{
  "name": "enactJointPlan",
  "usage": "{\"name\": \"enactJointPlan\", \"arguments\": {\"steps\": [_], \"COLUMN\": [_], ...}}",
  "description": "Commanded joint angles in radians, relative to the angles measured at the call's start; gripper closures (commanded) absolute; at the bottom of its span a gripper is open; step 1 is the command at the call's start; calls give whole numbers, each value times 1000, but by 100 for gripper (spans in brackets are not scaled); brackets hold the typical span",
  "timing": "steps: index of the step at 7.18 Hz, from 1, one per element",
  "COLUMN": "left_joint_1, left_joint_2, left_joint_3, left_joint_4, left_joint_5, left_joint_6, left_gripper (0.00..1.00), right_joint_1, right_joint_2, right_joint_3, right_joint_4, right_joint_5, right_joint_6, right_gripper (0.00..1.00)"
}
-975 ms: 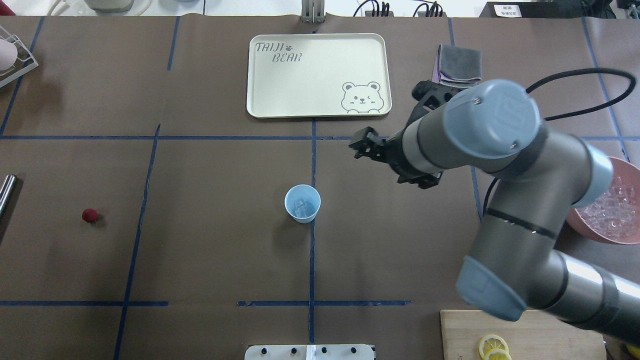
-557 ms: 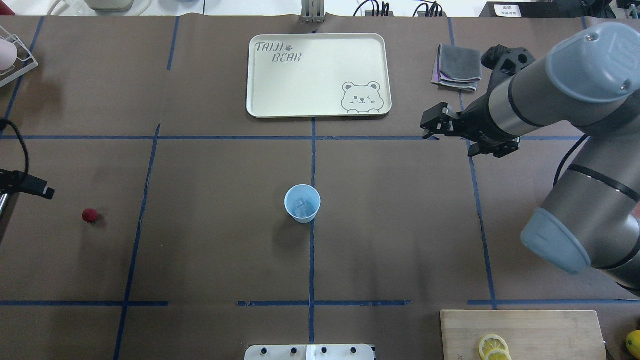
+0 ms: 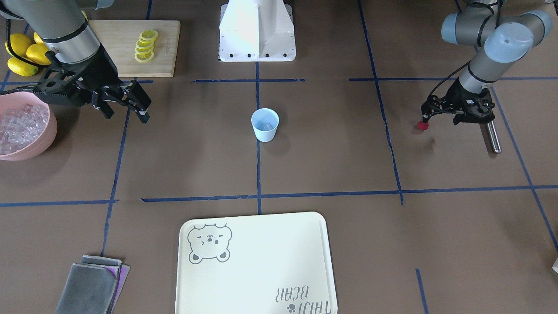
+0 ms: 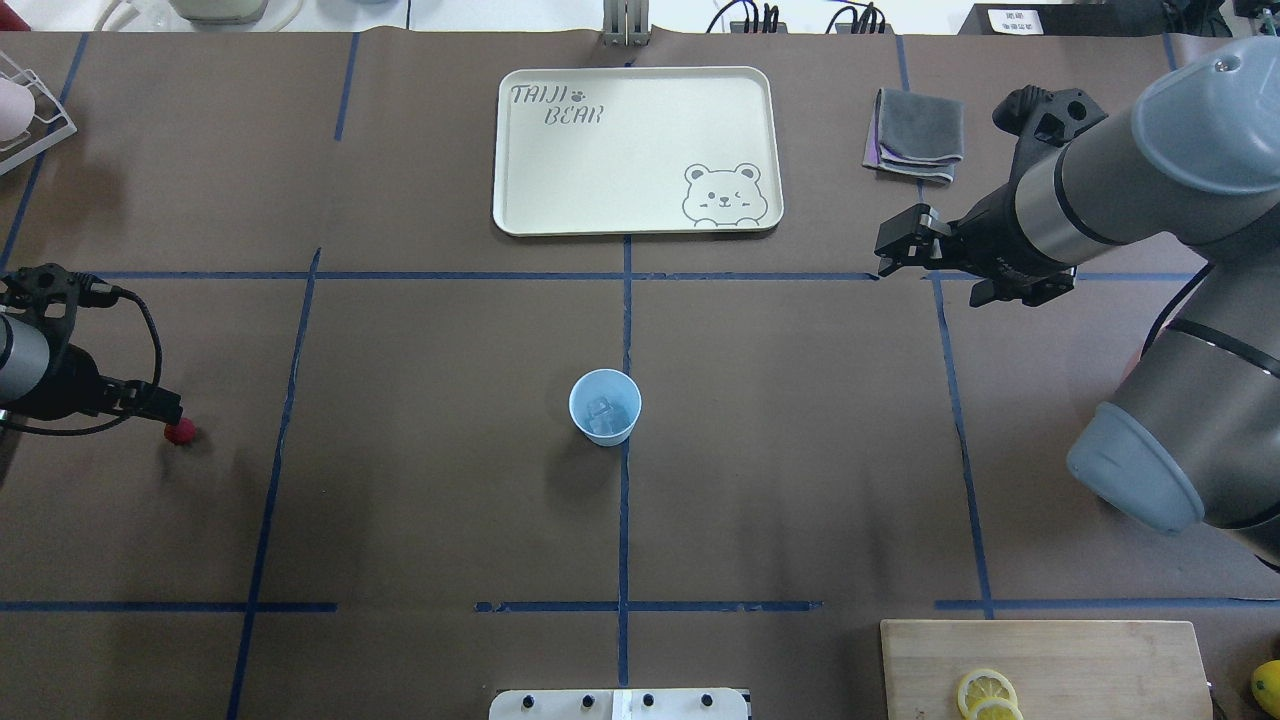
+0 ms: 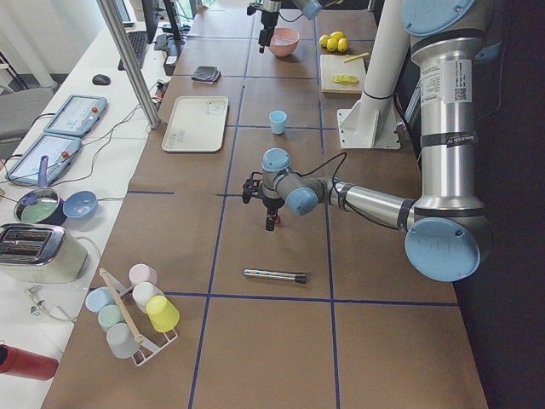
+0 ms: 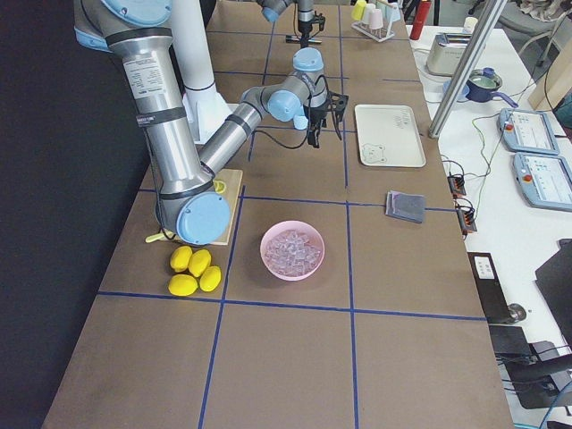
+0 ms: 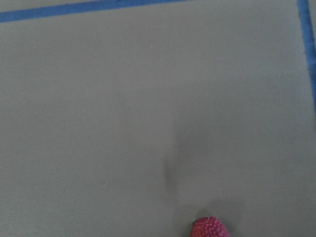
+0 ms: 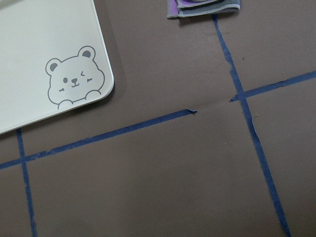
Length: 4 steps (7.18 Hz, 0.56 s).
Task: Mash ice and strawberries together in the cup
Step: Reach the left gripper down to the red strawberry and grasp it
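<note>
The pale blue cup (image 4: 605, 407) stands upright mid-table with ice (image 4: 601, 410) cubes inside; in the front view the cup (image 3: 265, 124) stands alone. One small red strawberry (image 4: 181, 431) lies on the mat at the left. My left gripper (image 4: 170, 414) hangs right beside and above it, its tip almost at the strawberry (image 3: 422, 126); the gap between its fingers does not show. The left wrist view catches the strawberry (image 7: 210, 227) at its bottom edge. My right gripper (image 3: 127, 114) is open and empty, held above the mat far from the cup.
A pink bowl (image 3: 51, 131) of ice cubes sits at the robot's right. A metal rod (image 3: 493, 137) lies near the left arm. A cream tray (image 4: 520, 215), a folded cloth (image 4: 915, 135), a cutting board (image 3: 113, 48) with lemon slices and whole lemons (image 3: 19, 54) ring the table.
The right arm drew back from near the cup toward the far right. The left arm came in from the left edge and lowered its gripper to the strawberry.
</note>
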Motion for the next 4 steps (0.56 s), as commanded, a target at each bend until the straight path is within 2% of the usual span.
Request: {"name": "enactJointPlan", "arguments": {"steps": [1,4], "left_joint_1": [80,80], "left_joint_2": [-22,-14], "left_joint_3": [6,19], "left_joint_4": [3,4], "left_joint_5": [65,73], "left_joint_6": [-77,-74], "left_gripper": [0,6], "right_joint_1": [-1,-1], "right_joint_2": [1,-4], "right_joint_3": [-9,-9], "right_joint_4": [1,1], "right_joint_5": [-3,-3], "right_joint_6": [-1,-1], "right_gripper": [0,0]}}
